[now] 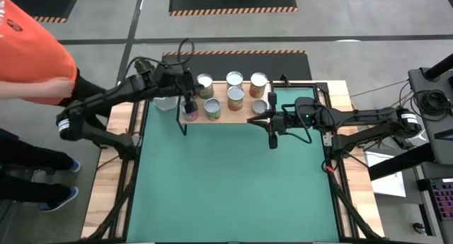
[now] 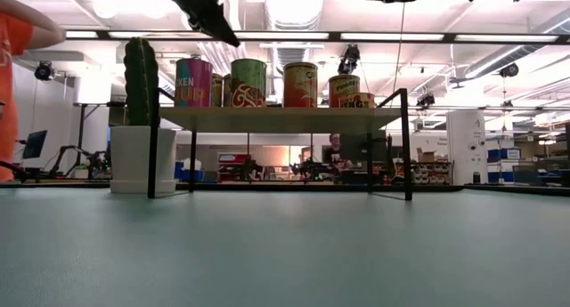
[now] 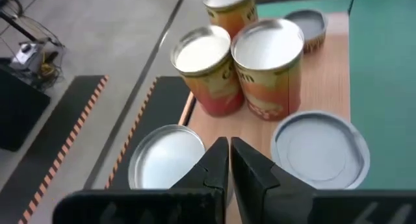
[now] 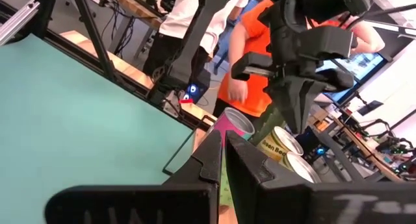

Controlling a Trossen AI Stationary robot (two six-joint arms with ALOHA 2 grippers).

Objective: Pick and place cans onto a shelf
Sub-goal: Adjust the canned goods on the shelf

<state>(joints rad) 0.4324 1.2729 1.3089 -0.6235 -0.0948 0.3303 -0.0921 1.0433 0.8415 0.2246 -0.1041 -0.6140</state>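
**Cans all shelved; placing step looks finished**

Cans (image 1: 235, 95) counted on shelf (image 1: 244, 117) at table's far edge: approx. seven seen from above, none on mat. Left gripper (image 1: 189, 102) above shelf's left end, shut, empty. Right gripper (image 1: 272, 127) just beside shelf's right end, shut, empty. Next: arms prob. retracted.

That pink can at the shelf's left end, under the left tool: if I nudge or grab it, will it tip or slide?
The pink can is a rigid upright cylinder, taller than wide, so a high push may well tip it. Its label looks glossy and the shelf board smooth, so a low nudge probably slides it. It stands near the shelf's end, so it could drop off. On its side it would roll.
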